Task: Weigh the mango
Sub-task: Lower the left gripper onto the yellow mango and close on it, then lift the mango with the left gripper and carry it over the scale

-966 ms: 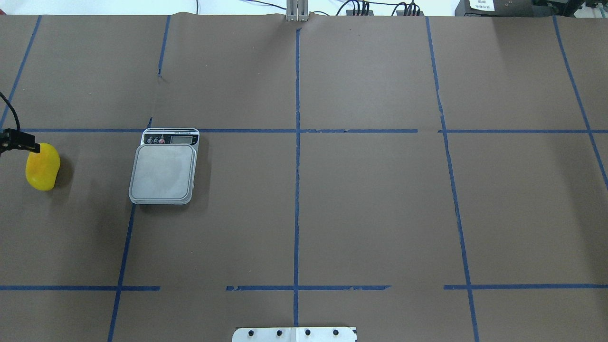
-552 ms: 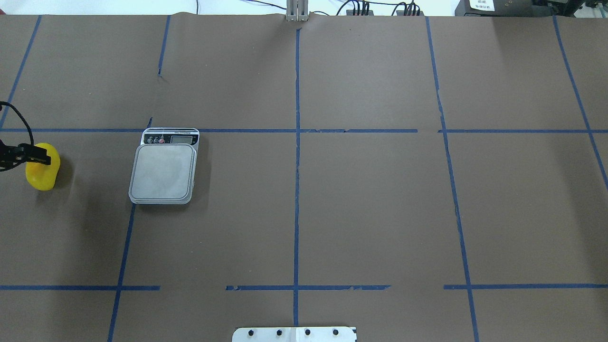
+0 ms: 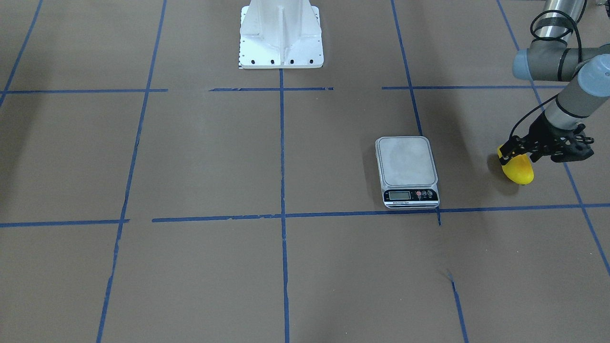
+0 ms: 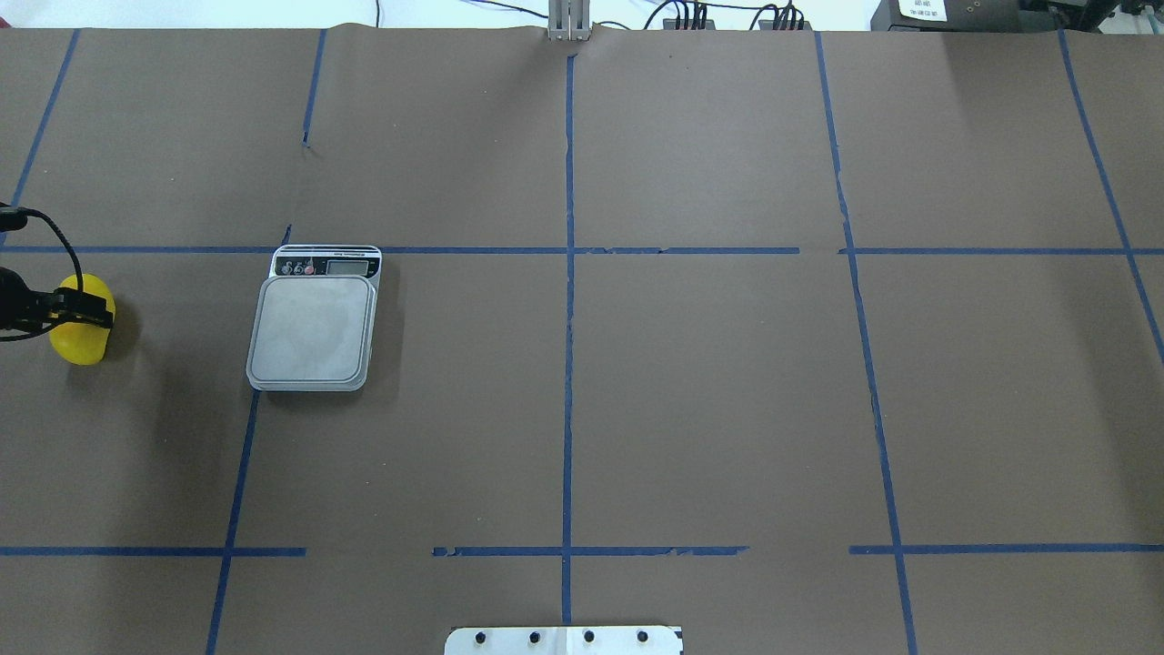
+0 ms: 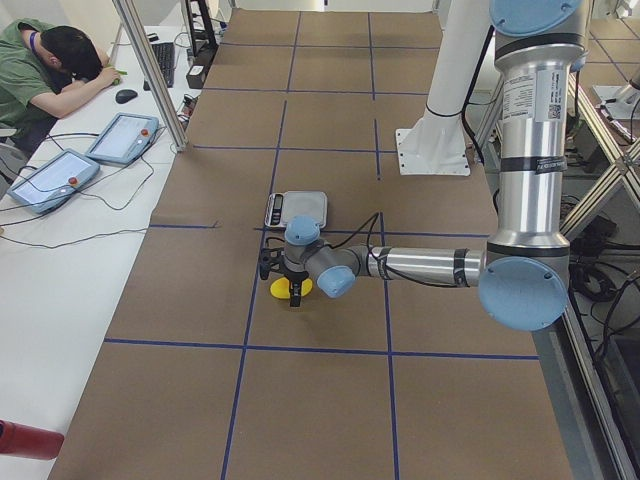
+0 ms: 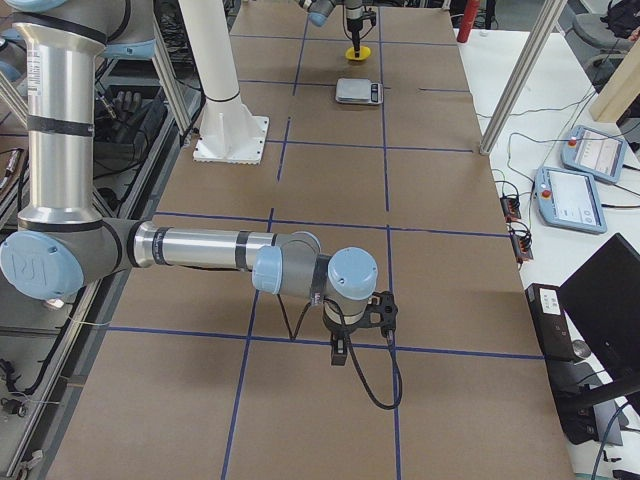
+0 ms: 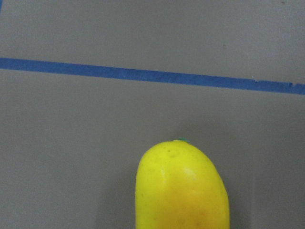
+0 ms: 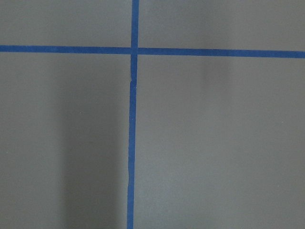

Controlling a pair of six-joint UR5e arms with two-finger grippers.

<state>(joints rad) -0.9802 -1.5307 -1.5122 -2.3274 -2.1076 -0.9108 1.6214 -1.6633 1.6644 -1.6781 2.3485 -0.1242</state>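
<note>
From the front, I am holding my left gripper [image 3: 513, 153] low on the mango [image 3: 519, 172], which is lying on the table [image 3: 190, 157] well apart from the scale [image 3: 407, 162], because I am getting ready to lift it and weigh it. From overhead the black fingers are lying across the fruit, but I cannot tell if they are open or squeezing. In the right side view my right gripper [image 6: 340, 345] is hanging far from the fruit, and I cannot tell about its fingers either.

Overhead and front-facing cameras look down from opposite sides, sharing the scale [image 4: 312, 329] and mango [image 4: 80, 347].
</note>
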